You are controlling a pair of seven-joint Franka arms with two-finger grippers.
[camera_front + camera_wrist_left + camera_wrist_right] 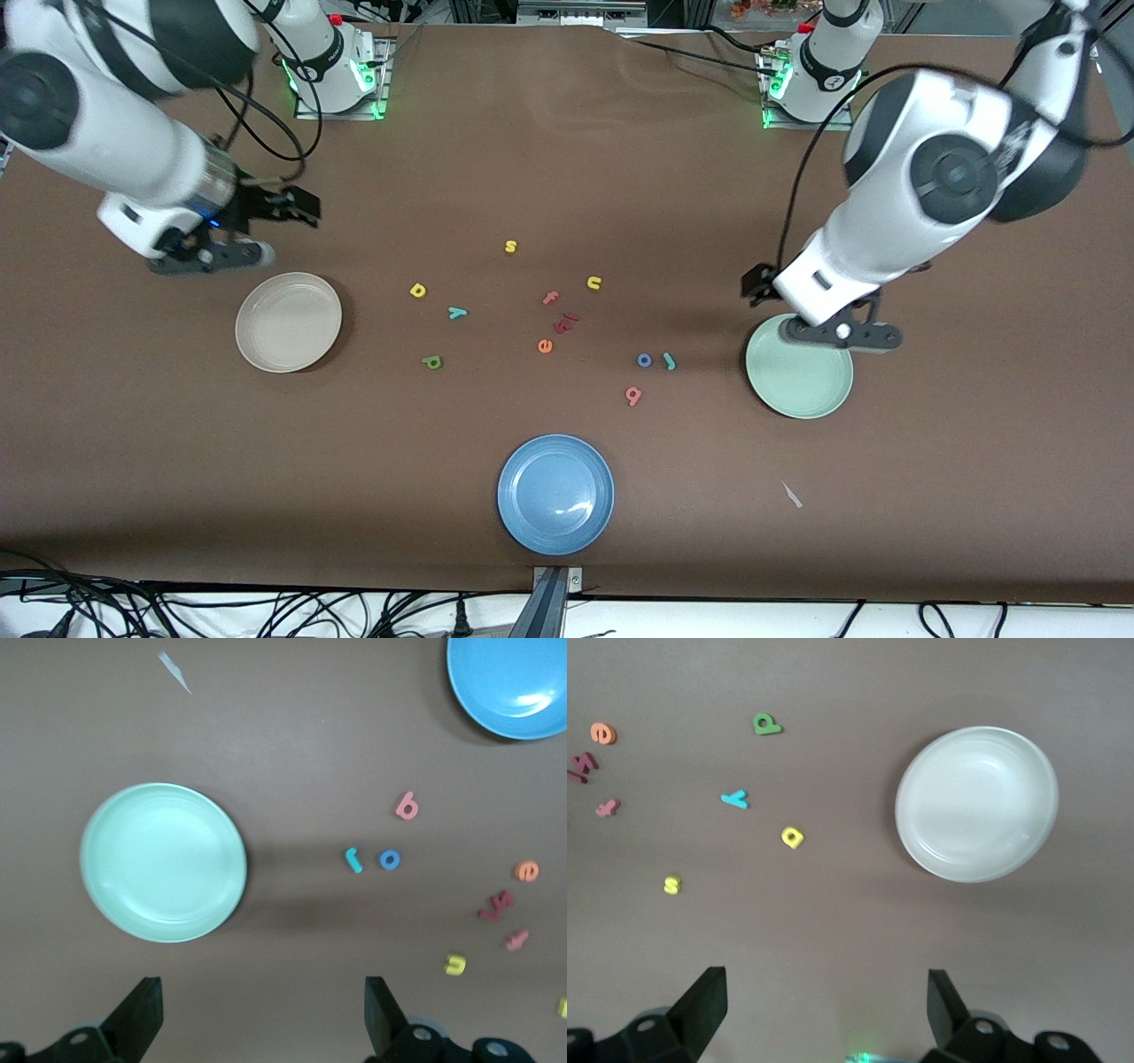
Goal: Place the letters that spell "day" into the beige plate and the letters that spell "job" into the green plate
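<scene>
Blue plate (555,494) nearest, pink f (551,298) among letters, left hand (842,332) and right hand (211,255) both spread

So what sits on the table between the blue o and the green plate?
Only the teal j, right beside the blue o; from it to the green plate the brown table is bare. Front and left wrist views both show this.
</scene>
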